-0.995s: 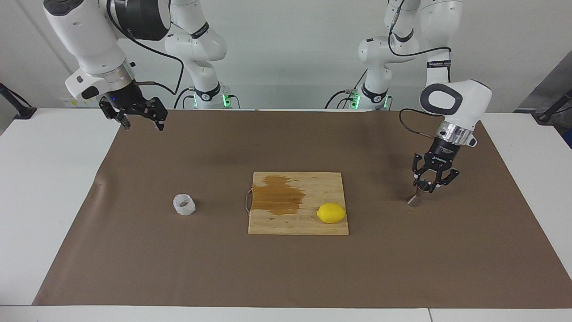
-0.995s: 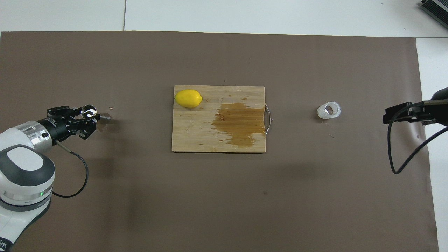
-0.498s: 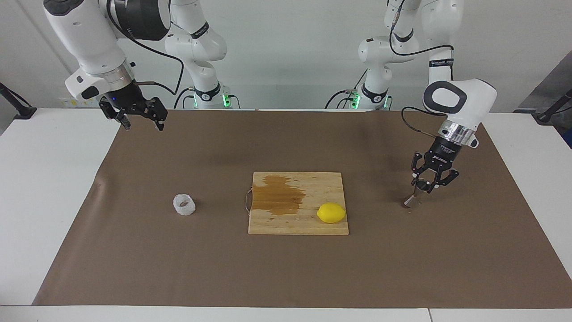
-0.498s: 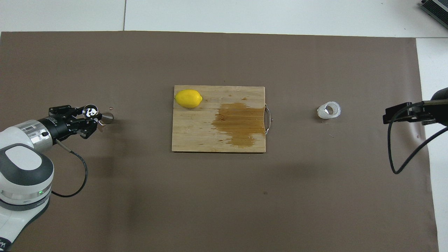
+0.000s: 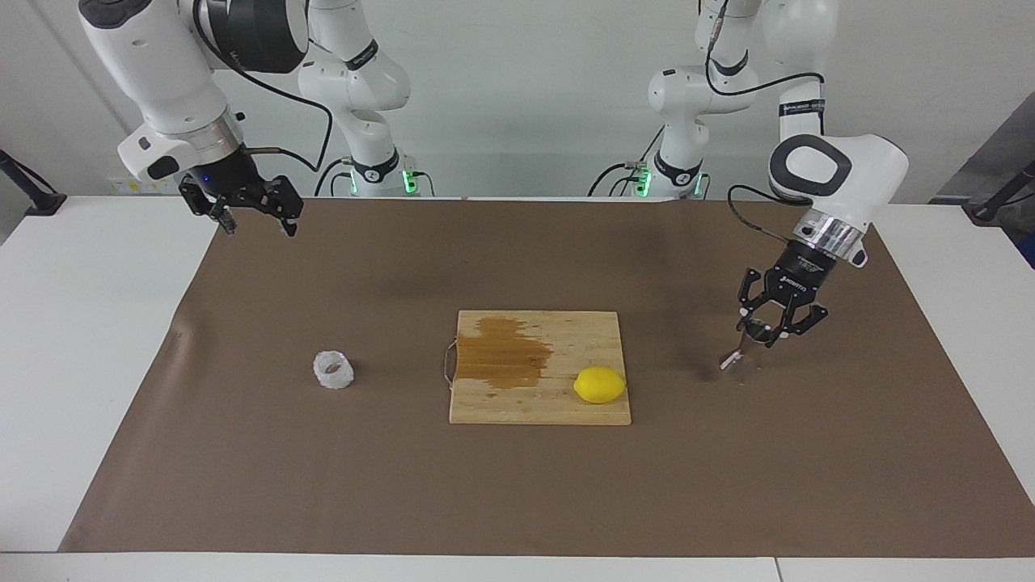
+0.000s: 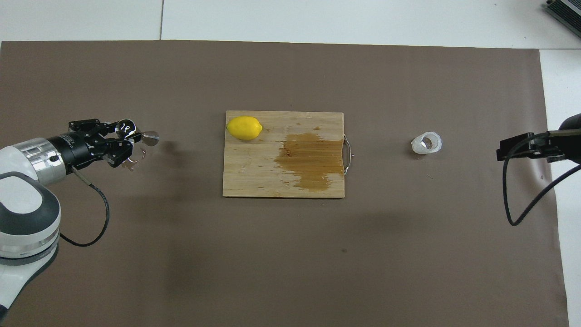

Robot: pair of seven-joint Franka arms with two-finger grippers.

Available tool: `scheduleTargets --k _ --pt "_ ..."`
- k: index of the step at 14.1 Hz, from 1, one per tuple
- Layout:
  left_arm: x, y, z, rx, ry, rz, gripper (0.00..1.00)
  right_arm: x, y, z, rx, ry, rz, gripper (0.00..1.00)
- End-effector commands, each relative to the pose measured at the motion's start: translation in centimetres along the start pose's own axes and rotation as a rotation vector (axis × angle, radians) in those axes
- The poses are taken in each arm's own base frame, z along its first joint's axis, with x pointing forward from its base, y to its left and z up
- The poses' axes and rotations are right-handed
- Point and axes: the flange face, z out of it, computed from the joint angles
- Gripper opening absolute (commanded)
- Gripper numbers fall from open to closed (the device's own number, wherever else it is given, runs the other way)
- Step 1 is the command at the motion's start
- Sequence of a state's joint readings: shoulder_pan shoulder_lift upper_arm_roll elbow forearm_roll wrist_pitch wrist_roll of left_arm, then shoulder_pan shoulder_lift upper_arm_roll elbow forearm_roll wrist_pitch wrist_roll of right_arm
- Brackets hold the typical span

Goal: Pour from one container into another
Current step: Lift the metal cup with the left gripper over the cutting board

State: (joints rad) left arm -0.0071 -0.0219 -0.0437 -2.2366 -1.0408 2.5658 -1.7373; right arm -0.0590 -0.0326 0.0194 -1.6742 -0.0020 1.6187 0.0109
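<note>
The whitish crinkled cup (image 5: 333, 369) (image 6: 426, 143) stands alone on the brown mat toward the right arm's end of the table. My left gripper (image 5: 764, 335) (image 6: 125, 141) is shut on the upper cone of the shiny steel jigger (image 5: 737, 354) (image 6: 140, 136). The jigger hangs tilted well over the mat, between the left arm's end and the cutting board. My right gripper (image 5: 259, 226) (image 6: 504, 150) waits open and holds nothing, raised over the mat's edge at the right arm's end.
A wooden cutting board (image 5: 534, 412) (image 6: 254, 181) lies mid-table with a brown wet stain (image 5: 501, 356) (image 6: 313, 159) and a lemon (image 5: 599, 385) (image 6: 244, 127) on it. A brown paper mat (image 5: 517, 501) covers most of the white table.
My left gripper has carried the jigger a little toward the cutting board and tilted it further. The right arm and the cup have not moved.
</note>
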Motion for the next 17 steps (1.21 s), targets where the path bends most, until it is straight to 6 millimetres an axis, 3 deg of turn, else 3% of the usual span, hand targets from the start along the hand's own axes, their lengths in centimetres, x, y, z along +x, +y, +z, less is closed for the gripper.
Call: scheduleTargets --k 1,7,11,14,17 --pt "-1.8 -2.2 -0.1 0.035 -0.015 0.006 0.0 -0.6 0.2 -0.4 0.021 -0.003 -0.011 1.0" --pt "-7.4 -6.9 1.5 0.076 -0.005 0.051 0.0 -0.6 0.2 -0.4 0.021 -0.002 -0.011 1.0" --pt "-9.6 -12.0 3.3 0.13 0.001 0.076 0.0 -0.6 0.2 -0.3 0.022 -0.005 -0.011 1.0" --pt "-11.3 -14.7 4.6 0.144 0.039 0.117 0.0 -0.6 0.2 -0.4 0.021 -0.003 -0.011 1.0" --pt "-14.9 -17.9 6.2 0.13 0.075 0.109 0.0 -0.6 0.2 -0.3 0.022 -0.003 -0.011 1.0"
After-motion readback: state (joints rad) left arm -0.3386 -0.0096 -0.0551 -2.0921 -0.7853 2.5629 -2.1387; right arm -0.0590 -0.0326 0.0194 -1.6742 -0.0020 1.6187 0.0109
